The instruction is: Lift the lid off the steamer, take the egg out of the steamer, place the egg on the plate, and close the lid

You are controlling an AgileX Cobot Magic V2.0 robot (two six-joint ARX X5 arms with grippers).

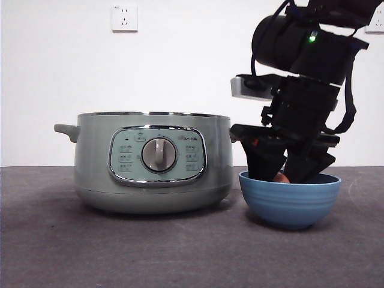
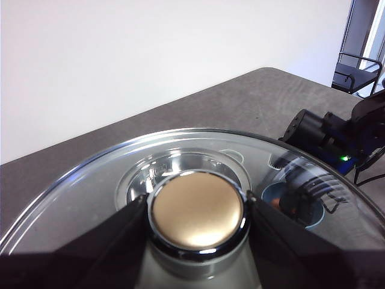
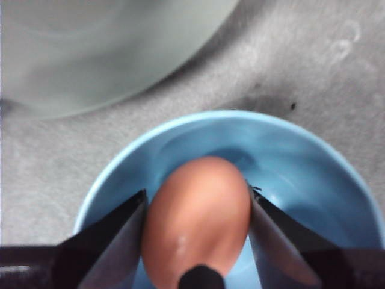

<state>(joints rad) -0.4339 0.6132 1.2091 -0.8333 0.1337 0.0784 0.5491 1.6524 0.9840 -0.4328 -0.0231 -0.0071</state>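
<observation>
The sage-green steamer point(image 1: 153, 162) stands open at the left of the table, without its lid. My left gripper point(image 2: 197, 212) is shut on the knob of the glass lid point(image 2: 90, 180) and holds it out of the front view. My right gripper point(image 1: 287, 171) reaches down into the blue plate point(image 1: 291, 201), a ridged bowl right of the steamer. It is shut on the brown egg point(image 3: 198, 217), which hangs inside the bowl point(image 3: 301, 162). A sliver of the egg point(image 1: 281, 178) shows between the jaws in the front view. Through the lid I see the bowl point(image 2: 267, 195) and the right arm.
The steamer's wall point(image 3: 90, 54) lies close beside the bowl. A grey cloth point(image 1: 120, 246) covers the table. A white wall with a socket point(image 1: 124, 17) stands behind. A dark chair point(image 2: 358, 69) stands beyond the table's far end.
</observation>
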